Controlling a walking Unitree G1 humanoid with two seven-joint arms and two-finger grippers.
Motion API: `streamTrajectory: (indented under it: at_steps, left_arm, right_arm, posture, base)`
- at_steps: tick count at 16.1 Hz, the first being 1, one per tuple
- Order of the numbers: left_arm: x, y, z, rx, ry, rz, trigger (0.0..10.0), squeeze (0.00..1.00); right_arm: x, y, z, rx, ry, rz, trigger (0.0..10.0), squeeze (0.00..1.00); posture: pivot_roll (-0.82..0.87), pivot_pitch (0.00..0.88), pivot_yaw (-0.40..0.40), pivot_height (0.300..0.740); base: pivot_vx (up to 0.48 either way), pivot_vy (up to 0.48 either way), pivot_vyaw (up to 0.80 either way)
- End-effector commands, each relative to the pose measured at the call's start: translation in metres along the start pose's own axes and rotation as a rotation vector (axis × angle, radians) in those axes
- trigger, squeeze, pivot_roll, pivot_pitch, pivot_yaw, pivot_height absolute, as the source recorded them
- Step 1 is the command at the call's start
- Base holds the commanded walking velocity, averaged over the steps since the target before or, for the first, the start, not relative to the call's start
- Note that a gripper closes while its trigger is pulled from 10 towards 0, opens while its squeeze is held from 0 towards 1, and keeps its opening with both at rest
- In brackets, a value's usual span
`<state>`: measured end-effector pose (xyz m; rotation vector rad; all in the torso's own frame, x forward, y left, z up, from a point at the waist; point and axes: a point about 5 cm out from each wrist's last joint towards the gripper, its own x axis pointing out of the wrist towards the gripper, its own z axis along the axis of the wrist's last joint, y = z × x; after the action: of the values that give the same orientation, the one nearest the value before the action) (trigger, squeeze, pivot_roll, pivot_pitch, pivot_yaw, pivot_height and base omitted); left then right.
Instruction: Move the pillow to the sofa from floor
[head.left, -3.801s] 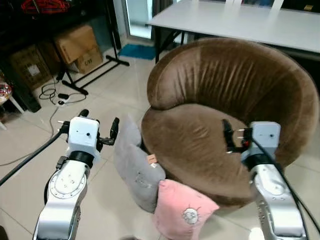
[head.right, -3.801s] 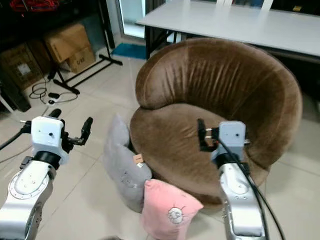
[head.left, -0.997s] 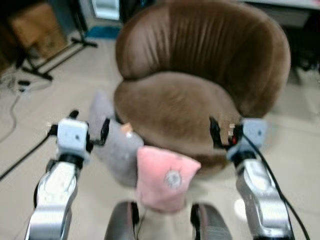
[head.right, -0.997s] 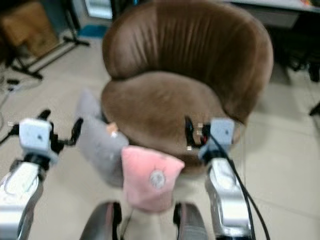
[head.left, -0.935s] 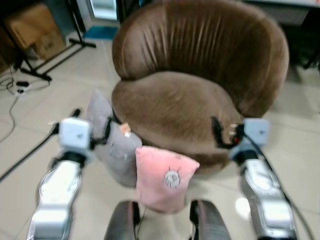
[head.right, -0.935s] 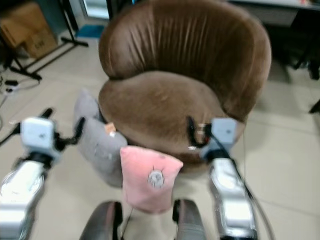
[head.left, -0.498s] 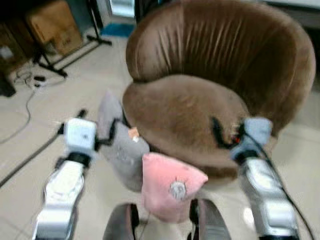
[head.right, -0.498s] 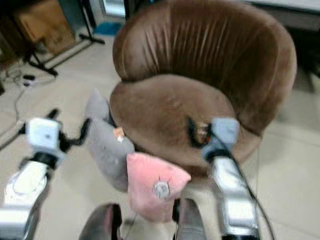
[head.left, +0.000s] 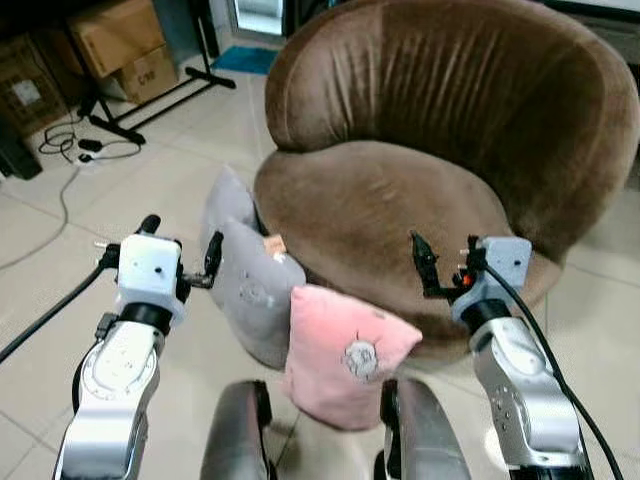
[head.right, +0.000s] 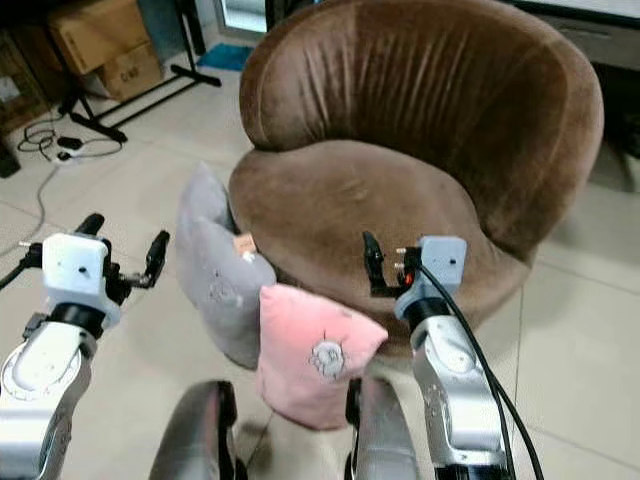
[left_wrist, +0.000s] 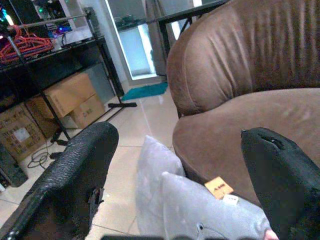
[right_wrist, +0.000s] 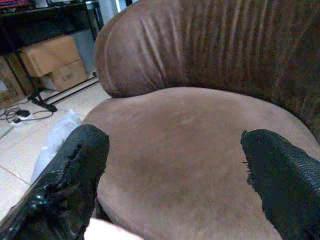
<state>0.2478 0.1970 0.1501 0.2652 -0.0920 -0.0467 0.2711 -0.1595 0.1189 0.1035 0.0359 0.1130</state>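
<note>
Pillow, pink (head.left: 343, 352) stood on the floor against the front of the brown sofa (head.left: 440, 150) (face print outward) | grey pillow (head.left: 250, 280) leaned beside it, touching | left gripper (head.left: 180, 255) hovered near the grey one, fingers spread | right gripper (head.left: 442, 262) hung over the seat's front edge, fingers spread

A pink pillow (head.left: 345, 355) leans on the floor (head.left: 190, 190) against the brown sofa (head.left: 400, 200), a grey pillow (head.left: 245, 280) just beside it. Both claws (left claw (head.left: 180, 255), right claw (head.left: 440, 265)) hang apart-fingered above.
</note>
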Motion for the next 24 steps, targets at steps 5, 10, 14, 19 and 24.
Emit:
streamTrajectory:
  at_steps: [5, 10, 14, 19, 24]
  left_arm:
    - [-0.004, -0.007, -0.002, -0.007, 0.004, -0.009, 10.0, 0.00]
    - [-0.004, -0.012, -0.002, -0.034, -0.010, -0.036, 10.0, 0.00]
    - [-0.003, -0.013, -0.001, -0.041, -0.021, -0.056, 10.0, 0.00]
    - [0.000, -0.010, 0.001, -0.033, -0.022, -0.069, 10.0, 0.00]
    - [-0.010, -0.007, -0.002, -0.025, -0.006, -0.048, 10.0, 0.00]
  right_arm:
    - [-0.003, -0.008, 0.000, -0.005, 0.019, -0.022, 10.0, 0.00]
    - [-0.009, -0.016, 0.000, 0.007, 0.019, -0.082, 10.0, 0.00]
    - [-0.011, -0.015, 0.002, -0.005, 0.001, -0.090, 10.0, 0.00]
    - [-0.012, -0.010, 0.000, -0.069, 0.004, -0.066, 10.0, 0.00]
    - [-0.006, -0.007, -0.007, -0.064, 0.059, 0.079, 10.0, 0.00]
  posture:
    - [-0.04, 0.116, 0.011, 0.505]
    - [-0.05, 0.112, 0.019, 0.505]
    - [-0.04, 0.106, 0.039, 0.505]
    - [-0.03, 0.120, 0.067, 0.505]
    - [-0.02, 0.126, 0.033, 0.505]
  base:
    - [0.000, 0.000, 0.00]
    - [0.000, 0.000, -0.15]
    - [0.281, 0.000, -0.39]
    - [0.106, 0.000, 0.48]
    - [0.000, 0.000, 0.16]
